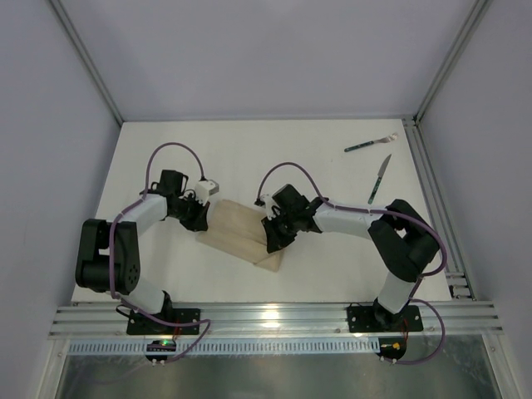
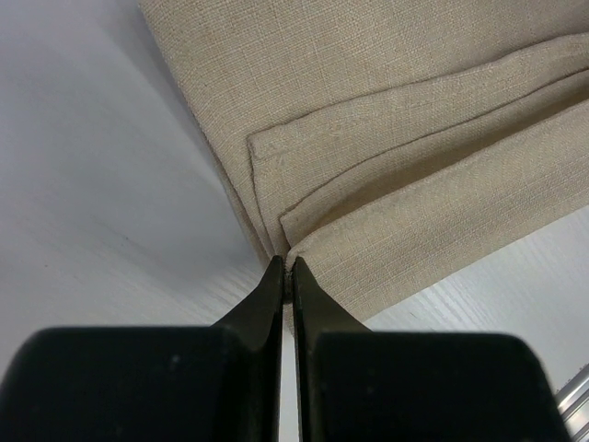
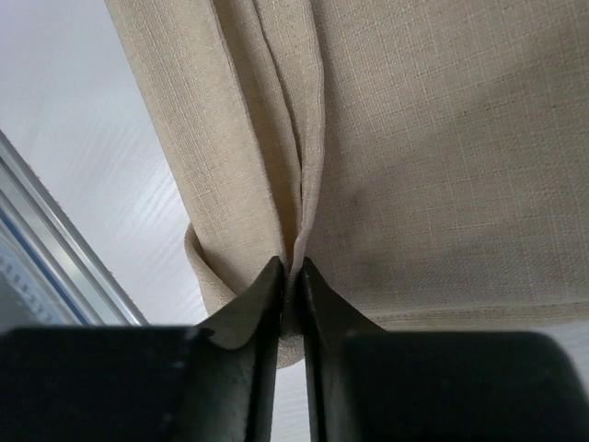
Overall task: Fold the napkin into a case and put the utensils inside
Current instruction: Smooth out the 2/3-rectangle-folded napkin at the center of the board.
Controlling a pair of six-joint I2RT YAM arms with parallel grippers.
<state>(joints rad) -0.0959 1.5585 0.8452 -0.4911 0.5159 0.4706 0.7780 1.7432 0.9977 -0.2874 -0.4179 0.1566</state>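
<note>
Top external: both claws pinch napkin (image 1: 241, 233) edges; fork and knife at far right.

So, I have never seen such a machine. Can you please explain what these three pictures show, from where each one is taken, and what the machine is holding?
These are two robot arms fixed side by side at the near edge of a white table. The wide picture comes from a camera above and behind them. The other two come from a small camera on each wrist, looking along the black fingers.

Between the arms lies a beige napkin, already folded into a long strip of several layers. The left claw is shut on the folded layers at one end. The right claw is pinching a raised fold of the cloth at the other end.

At the far right of the table lie a fork and a knife, both with dark green handles. Nothing touches them.
</note>
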